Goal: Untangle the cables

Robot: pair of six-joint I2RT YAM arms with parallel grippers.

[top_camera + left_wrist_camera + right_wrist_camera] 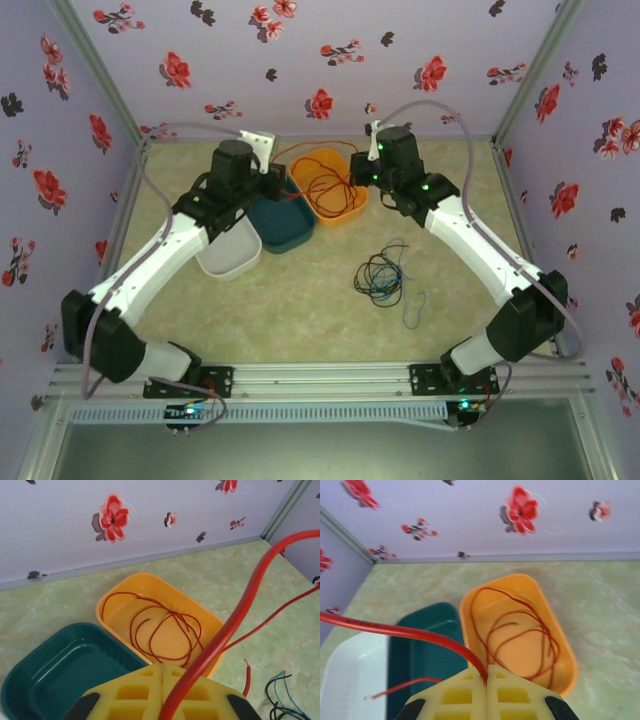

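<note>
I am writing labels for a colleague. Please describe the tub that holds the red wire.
On the green table, three tubs line up near the back wall. Take the right-end one, the orange tub with red wire coiled inside, not the teal tub or white tub.

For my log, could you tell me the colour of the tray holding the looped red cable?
Orange tray, best seen from the left wrist view.
</note>
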